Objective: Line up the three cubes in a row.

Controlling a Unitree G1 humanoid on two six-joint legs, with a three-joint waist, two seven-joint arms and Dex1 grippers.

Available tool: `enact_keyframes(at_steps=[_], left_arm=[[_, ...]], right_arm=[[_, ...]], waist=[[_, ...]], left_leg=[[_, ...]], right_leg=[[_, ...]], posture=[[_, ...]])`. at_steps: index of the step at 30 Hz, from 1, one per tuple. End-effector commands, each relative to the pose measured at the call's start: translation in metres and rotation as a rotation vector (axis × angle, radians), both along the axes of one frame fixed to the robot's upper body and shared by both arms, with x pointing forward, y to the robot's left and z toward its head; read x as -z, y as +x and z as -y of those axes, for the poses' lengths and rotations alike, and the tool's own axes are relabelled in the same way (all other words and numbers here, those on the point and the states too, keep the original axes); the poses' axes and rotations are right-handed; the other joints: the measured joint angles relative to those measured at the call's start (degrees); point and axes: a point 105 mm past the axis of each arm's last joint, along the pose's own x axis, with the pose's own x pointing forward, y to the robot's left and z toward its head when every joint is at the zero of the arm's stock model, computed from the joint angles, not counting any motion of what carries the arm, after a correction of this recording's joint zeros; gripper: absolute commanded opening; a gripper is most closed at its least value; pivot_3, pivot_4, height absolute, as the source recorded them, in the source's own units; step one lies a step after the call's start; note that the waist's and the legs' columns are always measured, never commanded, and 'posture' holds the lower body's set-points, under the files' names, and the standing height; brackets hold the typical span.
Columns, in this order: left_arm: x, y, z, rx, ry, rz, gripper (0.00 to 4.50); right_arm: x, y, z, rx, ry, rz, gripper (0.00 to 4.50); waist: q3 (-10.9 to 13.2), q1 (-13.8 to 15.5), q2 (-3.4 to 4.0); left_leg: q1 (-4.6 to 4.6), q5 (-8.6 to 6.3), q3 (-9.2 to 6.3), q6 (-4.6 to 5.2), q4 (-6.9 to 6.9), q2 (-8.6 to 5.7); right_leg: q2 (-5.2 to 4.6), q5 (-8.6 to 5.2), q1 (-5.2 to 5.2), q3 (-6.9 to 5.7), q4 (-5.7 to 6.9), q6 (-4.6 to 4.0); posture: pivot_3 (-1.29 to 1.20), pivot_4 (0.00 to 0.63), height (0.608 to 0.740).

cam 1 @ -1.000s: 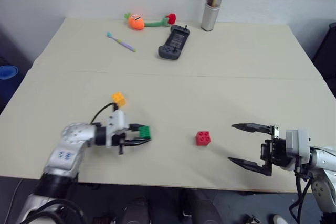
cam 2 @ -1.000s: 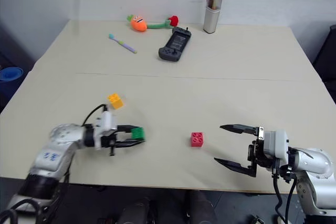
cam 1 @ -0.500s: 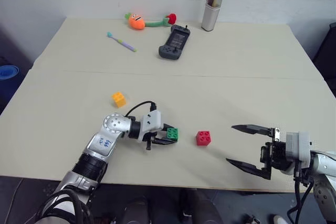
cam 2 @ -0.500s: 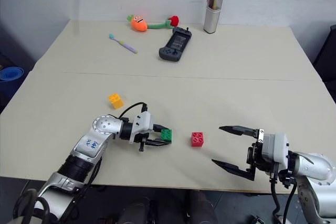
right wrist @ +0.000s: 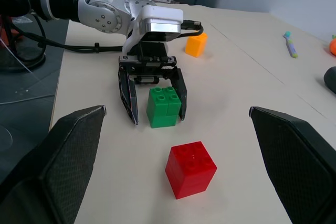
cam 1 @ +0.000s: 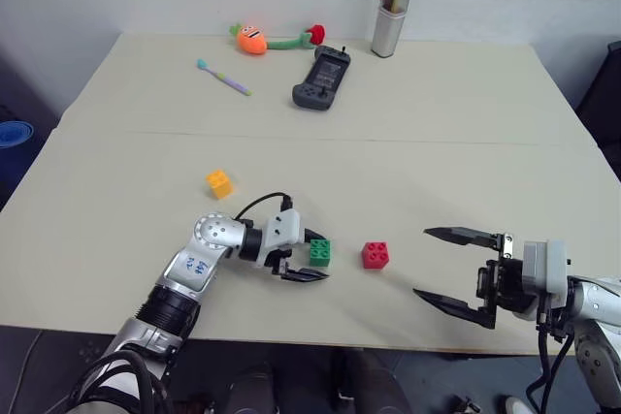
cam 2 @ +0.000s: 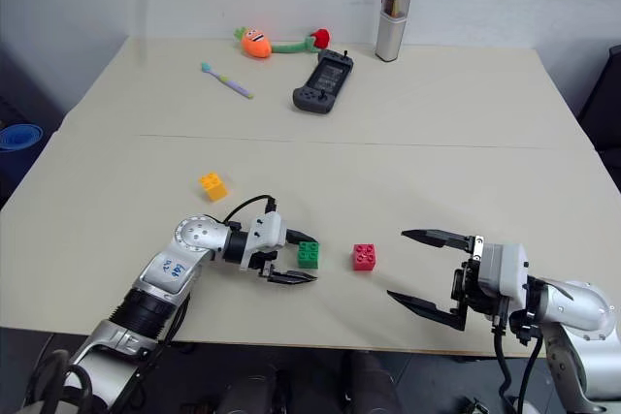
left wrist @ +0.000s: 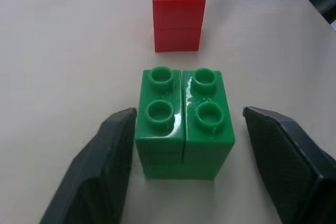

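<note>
Left gripper [cam 1: 309, 259] spread around green block [cam 1: 319, 252], lower middle, parked beside red block [cam 1: 375, 255] for row of 3; right gripper [cam 1: 441, 266] gaping, empty.

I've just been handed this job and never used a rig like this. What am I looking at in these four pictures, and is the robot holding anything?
A two-armed robot stands at a table. Two pictures come from its head, looking down over both arms. The other two come from cameras on its wrists, looking along the black fingers.

The left gripper has its fingers spread on either side of the green cube, which sits on the table; one finger looks against it, the other apart, so it is not gripped. The right gripper is wide open with nothing in it.

The red cube sits just beyond the green one, with a small gap. The yellow-orange cube lies apart from them. At the far edge are a plush carrot, a toothbrush, a dark handheld controller and a tall container.
</note>
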Motion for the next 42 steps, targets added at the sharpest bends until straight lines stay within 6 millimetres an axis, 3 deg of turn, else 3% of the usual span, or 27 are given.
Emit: enact_keyframes(at_steps=[1,3,6,8,12,14,16,19,23,30,31,33,35,42], left_arm=[[-0.017,-0.001,-0.026,-0.035,-0.006,0.078,4.1],[-0.018,-0.006,-0.061,-0.098,0.036,0.086,4.1],[-0.019,-0.017,-0.097,-0.183,0.065,0.092,4.1],[-0.019,-0.027,-0.131,-0.312,0.058,0.1,4.1],[-0.024,-0.044,-0.178,-0.61,-0.059,0.12,4.1],[-0.027,-0.055,-0.207,-0.814,-0.145,0.137,4.45],[-0.022,-0.074,-0.241,-1.028,-0.199,0.137,4.48],[-0.013,-0.096,-0.264,-1.175,-0.218,0.117,4.48],[-0.016,-0.089,-0.257,-1.179,-0.261,0.138,4.48],[-0.049,-0.014,-0.216,-1.019,-0.358,0.176,4.48],[-0.051,-0.009,-0.213,-1.001,-0.356,0.173,4.48],[-0.055,0.027,-0.193,-0.921,-0.295,0.131,4.48],[-0.056,0.049,-0.184,-0.886,-0.242,0.096,4.48],[-0.048,0.084,-0.168,-0.828,-0.193,0.026,4.48]], right_arm=[[-0.005,0.0,-0.003,-0.01,0.01,0.03,4.5],[-0.004,0.001,-0.003,-0.013,0.012,0.028,4.5],[-0.002,0.002,-0.004,-0.024,0.015,0.021,4.5],[-0.001,0.003,-0.007,-0.04,0.026,0.017,4.5],[-0.002,0.008,-0.013,-0.065,0.047,0.028,4.5],[-0.004,0.011,-0.016,-0.073,0.067,0.041,4.5],[-0.007,0.015,-0.019,-0.077,0.09,0.06,4.5],[-0.007,0.02,-0.022,-0.079,0.103,0.072,4.5],[-0.006,0.022,-0.027,-0.093,0.111,0.07,4.5],[-0.013,0.028,-0.031,-0.1,0.138,0.101,4.5],[-0.015,0.029,-0.031,-0.099,0.143,0.105,4.5],[-0.027,0.033,-0.034,-0.063,0.2,0.143,4.5],[-0.035,0.035,-0.035,-0.03,0.249,0.166,4.5],[-0.033,0.027,-0.04,0.024,0.279,0.174,4.5]], waist=[[0.0,-0.28,0.0],[0.0,-0.34,0.0],[0.0,-0.86,0.0],[0.0,-0.95,0.0],[0.0,-1.29,0.0],[0.0,-1.27,-0.01],[-0.02,-1.25,-0.05],[-0.03,-1.26,-0.07],[-0.07,-0.34,-0.14],[-0.12,0.38,-0.23],[-0.12,0.23,-0.23],[-0.12,0.09,-0.19],[-0.12,0.02,-0.19],[-0.12,-0.89,-0.19]], left_leg=[[0.02,0.02,0.01,-0.03,-0.01,0.02],[0.03,0.04,-0.01,-0.07,-0.03,0.03],[0.04,0.04,-0.01,-0.08,-0.08,0.07],[0.03,0.03,-0.03,-0.05,-0.09,0.06],[0.03,-0.11,-0.05,0.16,-0.1,0.11],[0.03,-0.15,-0.08,0.24,-0.1,0.09],[0.05,-0.2,-0.09,0.32,-0.1,0.08],[0.05,-0.22,-0.11,0.28,-0.11,0.1],[0.07,-0.26,-0.14,0.31,-0.11,0.02],[0.0,-0.28,-0.14,0.34,-0.09,-0.01],[0.0,-0.23,-0.13,0.25,-0.09,-0.02],[0.05,-0.12,-0.04,0.02,-0.1,0.0],[-0.06,-0.06,-0.08,-0.04,-0.06,0.01],[-0.19,-0.04,0.02,-0.08,-0.07,0.07]], right_leg=[[0.01,0.0,0.0,0.01,0.01,0.0],[0.01,0.0,0.0,0.0,0.02,0.0],[0.0,-0.01,0.0,0.01,0.0,-0.02],[-0.05,-0.02,0.0,-0.01,-0.02,-0.03],[-0.1,-0.02,-0.01,0.0,-0.06,-0.04],[-0.12,-0.03,0.0,-0.02,-0.04,-0.05],[-0.16,-0.02,0.04,-0.03,-0.05,-0.05],[-0.14,-0.03,0.02,-0.06,-0.06,-0.06],[-0.21,-0.03,0.07,-0.11,-0.08,-0.06],[-0.22,-0.02,0.05,-0.14,-0.08,-0.04],[-0.21,-0.01,0.05,-0.15,-0.05,-0.03],[-0.16,-0.01,0.04,-0.11,-0.04,-0.03],[-0.09,-0.01,-0.05,-0.19,-0.01,-0.03],[0.0,-0.01,-0.15,-0.18,0.09,-0.03]], posture=[[0.0,0.15,0.74],[0.0,0.15,0.74],[0.0,0.15,0.74],[0.0,0.15,0.74],[0.0,0.15,0.74],[0.0,0.15,0.74],[0.0,0.15,0.74],[0.0,0.15,0.74],[0.0,0.15,0.74],[0.0,0.15,0.74],[0.0,0.15,0.74],[0.0,0.15,0.74],[0.0,0.15,0.74],[0.0,0.15,0.74]])
